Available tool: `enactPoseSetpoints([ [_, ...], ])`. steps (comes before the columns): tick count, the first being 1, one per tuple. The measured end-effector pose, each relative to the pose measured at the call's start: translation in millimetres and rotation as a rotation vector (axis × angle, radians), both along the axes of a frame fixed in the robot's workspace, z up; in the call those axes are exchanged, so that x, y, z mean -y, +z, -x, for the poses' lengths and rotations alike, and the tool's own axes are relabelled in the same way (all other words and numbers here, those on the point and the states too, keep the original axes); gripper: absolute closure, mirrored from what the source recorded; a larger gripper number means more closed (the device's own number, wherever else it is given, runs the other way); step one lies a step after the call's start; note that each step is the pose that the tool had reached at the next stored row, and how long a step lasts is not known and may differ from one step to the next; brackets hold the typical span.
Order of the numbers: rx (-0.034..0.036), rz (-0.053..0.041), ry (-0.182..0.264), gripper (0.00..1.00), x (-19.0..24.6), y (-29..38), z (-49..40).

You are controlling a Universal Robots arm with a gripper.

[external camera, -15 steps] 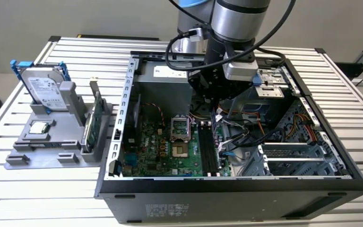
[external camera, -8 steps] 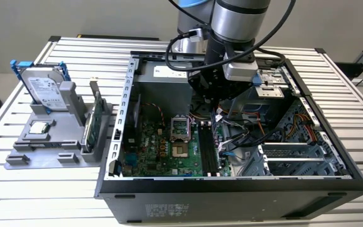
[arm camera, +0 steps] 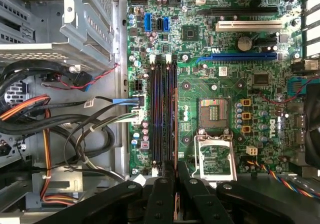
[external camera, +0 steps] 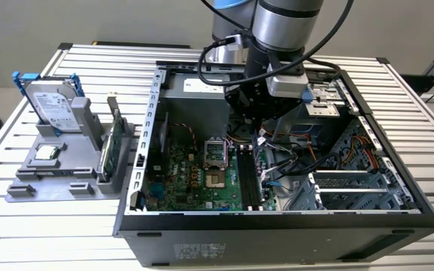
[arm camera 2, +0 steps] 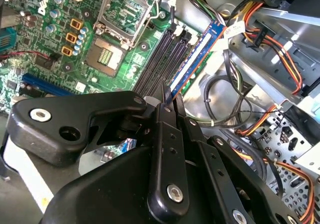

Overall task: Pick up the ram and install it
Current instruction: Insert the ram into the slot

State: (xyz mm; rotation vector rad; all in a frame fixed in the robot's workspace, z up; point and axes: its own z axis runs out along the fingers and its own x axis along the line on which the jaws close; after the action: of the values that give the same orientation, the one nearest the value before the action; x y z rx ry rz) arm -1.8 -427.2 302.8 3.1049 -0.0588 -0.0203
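White lettering is printed on the motherboard (arm camera 2: pixel 47 4); white label strips run along the ram (arm camera 2: pixel 192 64); stickers on the hard drive (external camera: pixel 51 104) and computer case (external camera: pixel 198 249) are too small to read

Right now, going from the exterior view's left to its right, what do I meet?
Silver hard drive standing in the grey holder → upright green card with metal bracket → green motherboard inside the black case → gripper → orange-and-yellow cable bundle.

Slatted metal table (external camera: pixel 428 141); open computer case (external camera: pixel 277 226) on it, grey parts holder (external camera: pixel 43 180) beside it
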Motion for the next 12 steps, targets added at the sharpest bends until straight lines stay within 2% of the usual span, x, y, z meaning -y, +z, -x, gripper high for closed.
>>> enactPoseSetpoints([
  [12,-0.0001,0.0,0.0,1.0,0.0,-1.4,0.0],
])
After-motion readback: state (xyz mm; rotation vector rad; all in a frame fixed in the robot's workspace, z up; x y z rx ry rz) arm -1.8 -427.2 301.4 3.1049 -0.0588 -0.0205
